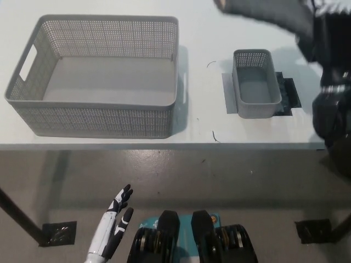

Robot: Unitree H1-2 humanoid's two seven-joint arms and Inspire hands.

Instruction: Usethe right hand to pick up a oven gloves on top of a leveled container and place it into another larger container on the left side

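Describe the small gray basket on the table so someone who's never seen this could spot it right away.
Start at the white table and find the big gray mesh basket on its left half. To the right of it, apart from it, stands the small basket, on a dark mat. It is far narrower, empty, and has no handle cut-outs.
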